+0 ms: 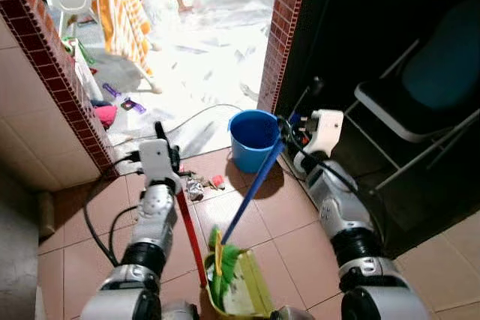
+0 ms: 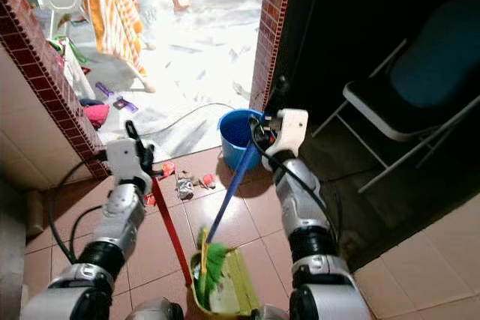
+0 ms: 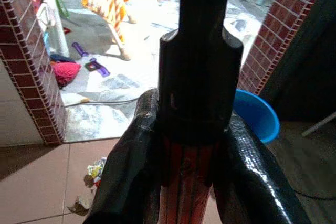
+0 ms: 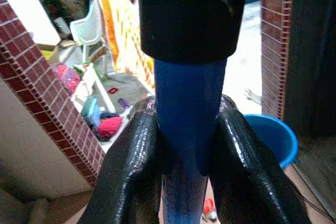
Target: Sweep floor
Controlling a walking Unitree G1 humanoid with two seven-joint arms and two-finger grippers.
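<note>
Reddish-brown floor tiles (image 1: 262, 222) run out to a brick-edged doorway with a bright, littered yard beyond, and nearest the robot a yellow-green dustpan (image 1: 244, 290) rests on them with the broom's green bristles (image 1: 223, 260) lying in it. The left gripper (image 3: 186, 177) is clamped on the dustpan's red handle (image 1: 191, 237), while on the right the right gripper (image 4: 189, 171) is clamped on the blue broom handle (image 1: 255, 185), which slants down to the pan. Farther off, scraps of litter (image 1: 196, 187) lie on the tiles left of a blue bucket (image 1: 251, 140) by the doorway, and a folding chair (image 1: 420, 103) stands at far right.
</note>
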